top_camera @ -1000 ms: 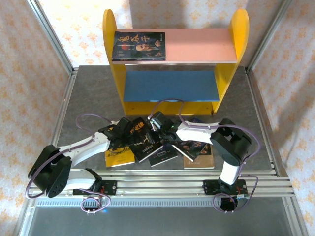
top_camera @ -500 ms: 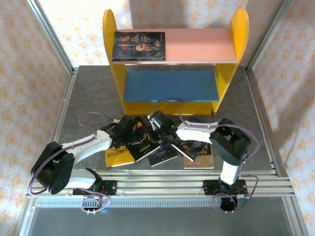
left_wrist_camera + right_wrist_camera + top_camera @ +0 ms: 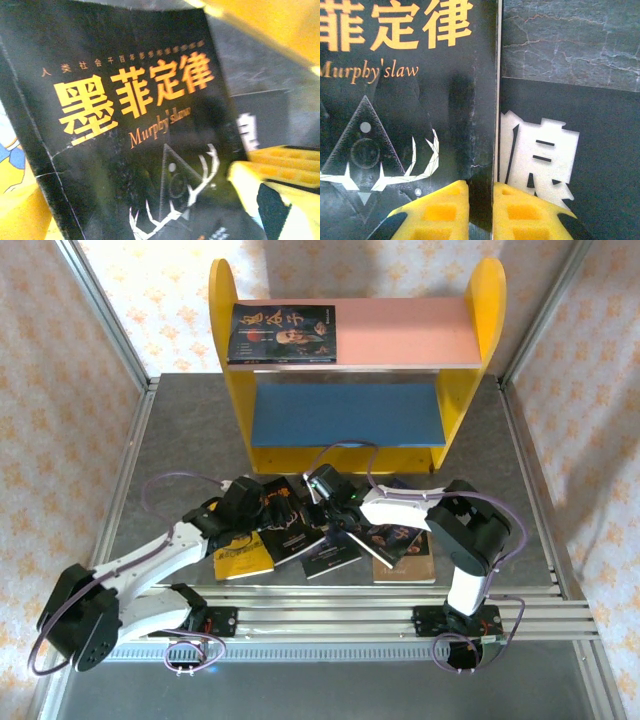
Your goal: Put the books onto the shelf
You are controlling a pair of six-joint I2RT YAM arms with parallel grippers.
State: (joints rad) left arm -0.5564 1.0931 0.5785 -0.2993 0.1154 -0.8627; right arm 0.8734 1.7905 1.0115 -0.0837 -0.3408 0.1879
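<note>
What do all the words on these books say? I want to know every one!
"墨菲定律": big orange title on the black book.
"Murphy'slaw": orange, right under that title.
Small orange line above the title: "人类社会千百年…", the rest too blurred to read.
Big white character on the dark book beside it: cut off, unreadable.
Title of the book on the shelf: too small to read.

A shelf (image 3: pixel 487 310) stands at the surface's (image 3: pixel 180 430) far side, one book (image 3: pixel 282 333) flat on its pink upper board. Nearer, more books (image 3: pixel 405 562) lie fanned out; the left claw (image 3: pixel 260 502) and right claw (image 3: pixel 322 502) hang over a black book (image 3: pixel 292 532).
</note>
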